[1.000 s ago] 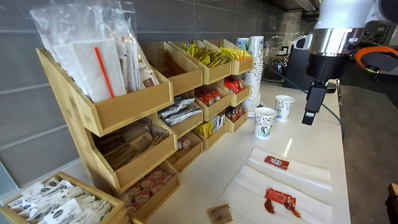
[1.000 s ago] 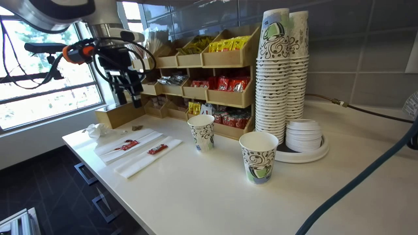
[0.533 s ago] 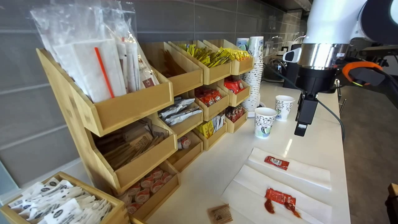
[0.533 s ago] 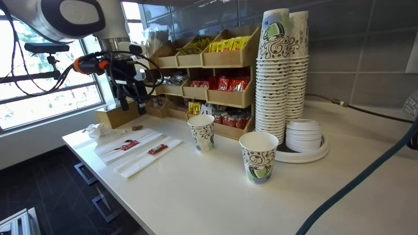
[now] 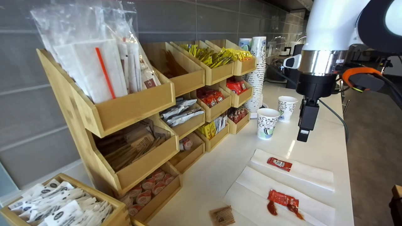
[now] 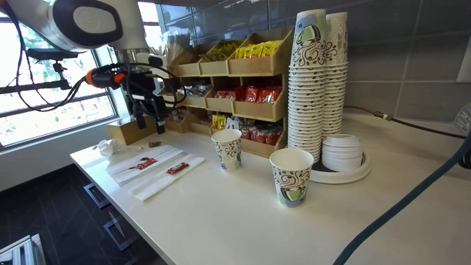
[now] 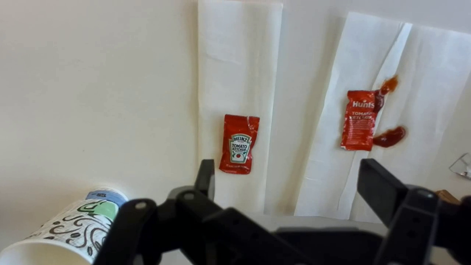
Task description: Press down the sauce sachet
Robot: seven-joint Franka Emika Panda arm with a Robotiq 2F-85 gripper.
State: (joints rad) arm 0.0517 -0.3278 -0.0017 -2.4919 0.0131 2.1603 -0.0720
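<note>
A red Heinz ketchup sachet (image 5: 279, 164) lies flat on a narrow folded white napkin (image 5: 311, 175); the sachet also shows in an exterior view (image 6: 177, 168) and the wrist view (image 7: 240, 147). A red Hunt's sachet (image 5: 283, 198) lies on a wider napkin (image 5: 257, 182) with two ketchup smears beside it; it also shows in the wrist view (image 7: 358, 121). My gripper (image 7: 289, 173) is open and empty, its fingers wide apart. In both exterior views the gripper (image 5: 302, 135) (image 6: 151, 125) hangs above the counter, clear of both sachets.
Two paper cups (image 5: 267, 125) (image 5: 286, 108) stand near the Heinz napkin; the closer one shows in the wrist view (image 7: 81, 224). A wooden rack (image 5: 190, 83) of packets and a cup stack (image 6: 307, 99) line the wall. A brown packet (image 5: 223, 216) lies near the wider napkin.
My gripper has come down toward the counter and shifted somewhat to the left in an exterior view, moving less in the last half second. The sachets, napkins and cups have not moved.
</note>
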